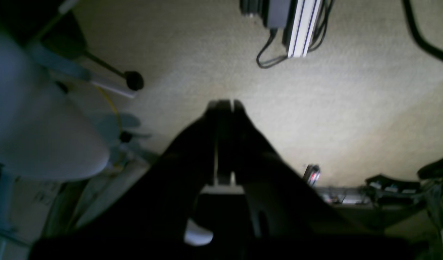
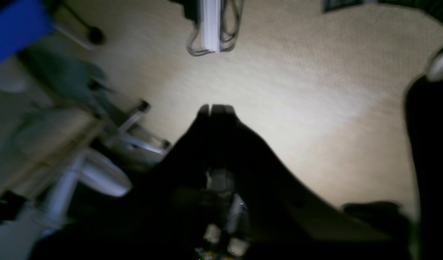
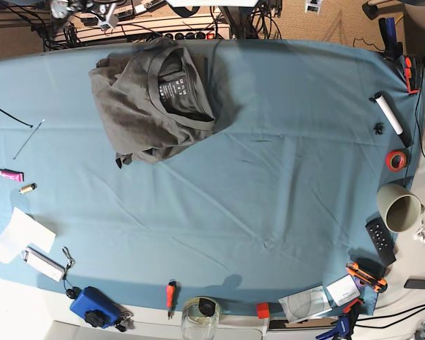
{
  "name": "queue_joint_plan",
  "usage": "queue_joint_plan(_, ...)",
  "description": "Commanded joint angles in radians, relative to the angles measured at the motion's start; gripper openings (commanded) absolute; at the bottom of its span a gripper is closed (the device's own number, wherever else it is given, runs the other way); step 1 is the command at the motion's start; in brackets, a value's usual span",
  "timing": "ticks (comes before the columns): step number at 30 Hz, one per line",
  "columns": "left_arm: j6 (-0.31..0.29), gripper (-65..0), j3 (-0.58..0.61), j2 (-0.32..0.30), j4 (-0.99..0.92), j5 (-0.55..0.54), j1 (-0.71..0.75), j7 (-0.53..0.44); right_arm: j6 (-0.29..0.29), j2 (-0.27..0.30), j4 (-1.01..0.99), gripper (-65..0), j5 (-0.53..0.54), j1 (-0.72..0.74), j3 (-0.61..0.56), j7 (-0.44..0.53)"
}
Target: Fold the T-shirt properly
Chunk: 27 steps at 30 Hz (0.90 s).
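My wrist views are blurry, both claws (image 1: 225, 104) (image 2: 216, 108) pressed together, empty. T-shirt (image 3: 156, 99) bunched on counter (image 3: 269, 177), sleeves hidden, neck toward far edge.

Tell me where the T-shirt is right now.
In the base view, the T-shirt lies crumpled on the blue cloth at the upper left, near the far edge, neck label facing up.

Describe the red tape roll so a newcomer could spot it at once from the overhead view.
Start with the blue-teal table cloth and follow its right-hand edge. About halfway down lies the red tape roll, below a white marker and above a beige cup tipped on its side. It is the only small red-orange ring with an open centre there.
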Motion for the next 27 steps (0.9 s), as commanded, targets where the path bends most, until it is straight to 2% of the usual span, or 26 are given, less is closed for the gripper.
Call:
queue_joint_plan(1,0.001,-65.0,-0.001,-0.003,-0.047,0.001,-0.012,-0.043,0.004,0.014,-0.023,-65.0,-0.017,0.016,-0.015,0.028)
queue_joint_plan(5,0.001,-65.0,-0.001,-0.002,-0.248,0.000,-0.111,-0.230,0.001,0.014,-0.153,-65.0,-0.121,0.111,-0.095,0.195)
queue_joint_plan(9,0.001,-65.0,-0.001,-0.002,-0.404,0.000,-0.191,-0.394,-0.069,0.014,-0.259,-65.0,-0.250,0.198,-0.183,0.378)
queue_joint_plan(13,0.001,-65.0,-0.001,-0.002,-0.533,0.001,-0.256,-0.541,-0.185,0.014,-0.344,-65.0,-0.323,0.259,-0.271,0.564)
queue_joint_plan(17,0.002,-65.0,-0.001,0.000,-0.614,0.000,-0.310,-0.604,-0.327,0.014,-0.415,-65.0,-0.344,0.298,-0.353,0.734)
queue_joint_plan(19,0.002,-65.0,-0.001,0.001,-0.622,0.000,-0.326,-0.605,-0.382,0.014,-0.439,-65.0,-0.344,0.312,-0.384,0.759)
queue_joint_plan(21,0.005,-65.0,-0.001,0.000,-0.614,0.000,-0.328,-0.605,-0.412,0.014,-0.439,-65.0,-0.344,0.314,-0.400,0.749)
queue_joint_plan(23,0.018,-65.0,-0.001,0.000,-0.602,0.000,-0.327,-0.605,-0.415,0.015,-0.438,-65.0,-0.344,0.314,-0.401,0.745)
queue_joint_plan(27,0.086,-65.0,-0.001,0.000,-0.601,0.000,-0.327,-0.605,-0.415,0.015,-0.438,-65.0,-0.344,0.314,-0.401,0.745)
